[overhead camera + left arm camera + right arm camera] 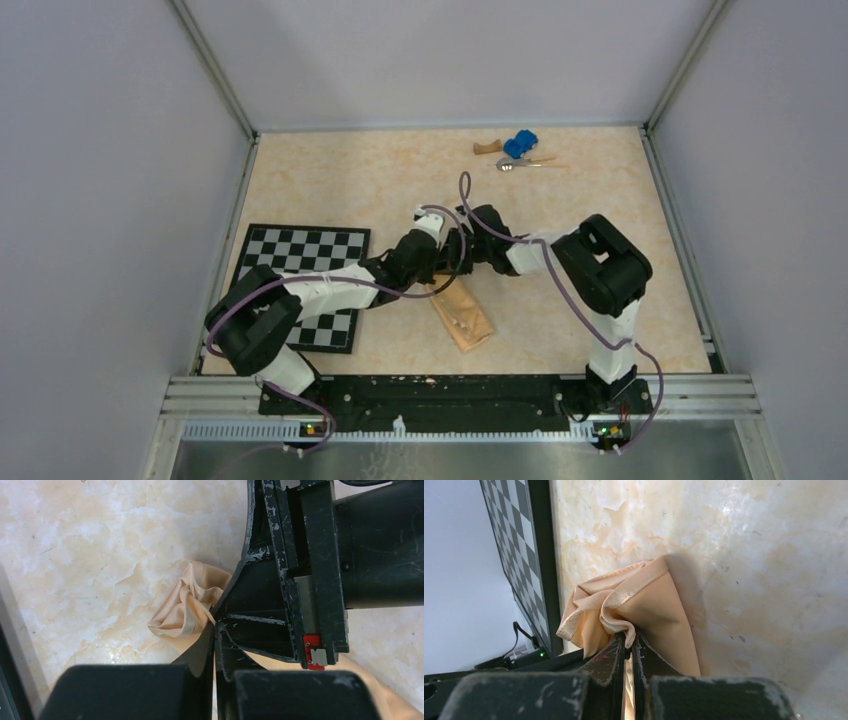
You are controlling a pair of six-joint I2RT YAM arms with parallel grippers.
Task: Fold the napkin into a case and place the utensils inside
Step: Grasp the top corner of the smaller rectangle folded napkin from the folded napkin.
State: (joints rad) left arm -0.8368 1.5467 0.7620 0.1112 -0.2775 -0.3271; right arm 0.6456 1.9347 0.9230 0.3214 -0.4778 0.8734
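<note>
On the marbled table (600, 250), near the checkerboard mat (300, 255), the napkin (465, 320) lies as a short, rumpled strip by the front edge (not yet a tidy case). The left gripper (215, 625) and right gripper (629, 639) both pinch its bunched far end, jaws closed on cloth. Folding is the step in hand. The next move probably calls for drawing that end out flat. The utensils (512, 165) lie far back.

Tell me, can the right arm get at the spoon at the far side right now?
Probably not yet. The right gripper is shut on the napkin and must let go first. Beyond that, nothing stands between it and the spoon, though a crumpled blue bundle sits close beside the spoon.
</note>
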